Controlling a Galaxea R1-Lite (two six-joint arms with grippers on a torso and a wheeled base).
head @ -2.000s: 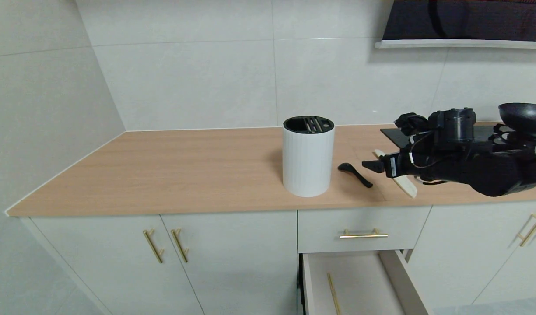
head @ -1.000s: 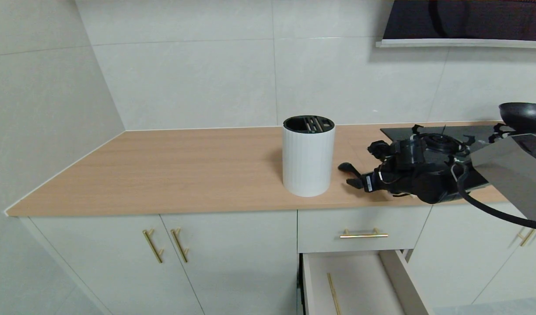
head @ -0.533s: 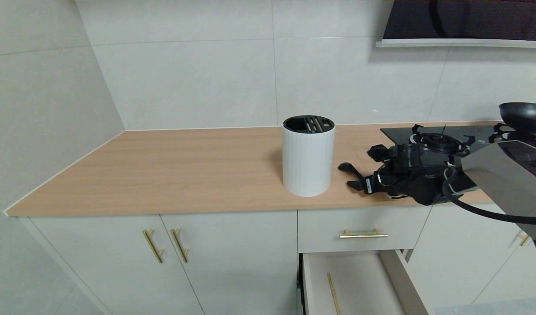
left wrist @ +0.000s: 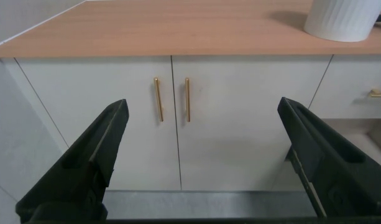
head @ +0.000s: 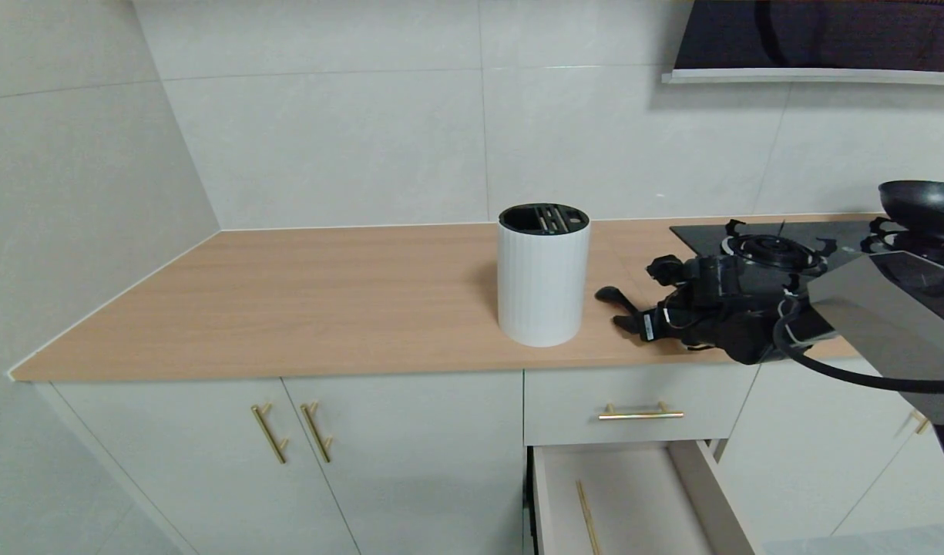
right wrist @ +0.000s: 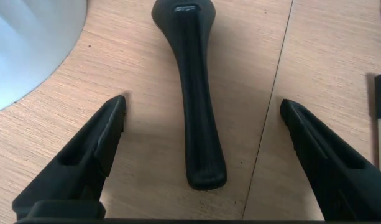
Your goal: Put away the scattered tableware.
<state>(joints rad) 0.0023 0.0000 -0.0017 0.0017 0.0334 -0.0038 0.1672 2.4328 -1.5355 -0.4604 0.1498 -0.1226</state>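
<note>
Wooden counter (head: 325, 301): white holder (head: 543, 281), maybe utensils inside; right claw (right wrist: 202, 101) wide open astride black spoon (right wrist: 194, 93); left claw (left wrist: 202, 102) open.

You get bright, even, diffuse light. Between jaws of right gripper (right wrist: 202, 104), black spoon (right wrist: 193, 74) carries pale sheen along handle; countertop (right wrist: 252, 62) beneath shades darker toward jaw roots.
</note>
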